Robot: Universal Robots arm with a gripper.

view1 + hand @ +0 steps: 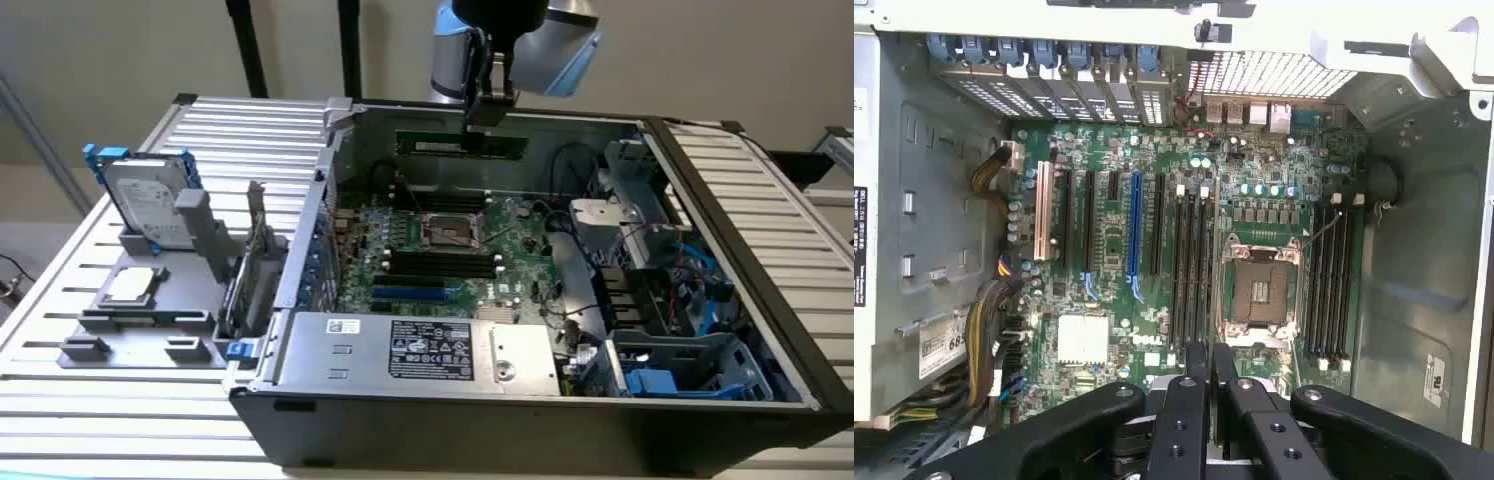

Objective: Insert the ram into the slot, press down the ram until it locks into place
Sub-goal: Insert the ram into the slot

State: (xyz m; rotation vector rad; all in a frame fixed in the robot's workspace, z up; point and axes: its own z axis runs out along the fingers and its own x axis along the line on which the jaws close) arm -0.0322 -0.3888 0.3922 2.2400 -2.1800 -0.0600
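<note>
tool (482,124) clamped on the long thin green ram stick (461,145), far as we can see | ram hangs level in the air high above the board, on the near side of the square metal CPU socket (447,232) | not seated in the long black memory slots (434,265) beside that socket

A plain beige wall (120,50) and black poles (247,45) stand behind the ribbed metal table (80,420).

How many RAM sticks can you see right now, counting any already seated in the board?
1: the ram, held by the gripper above the open case. The memory slots look empty.
</note>
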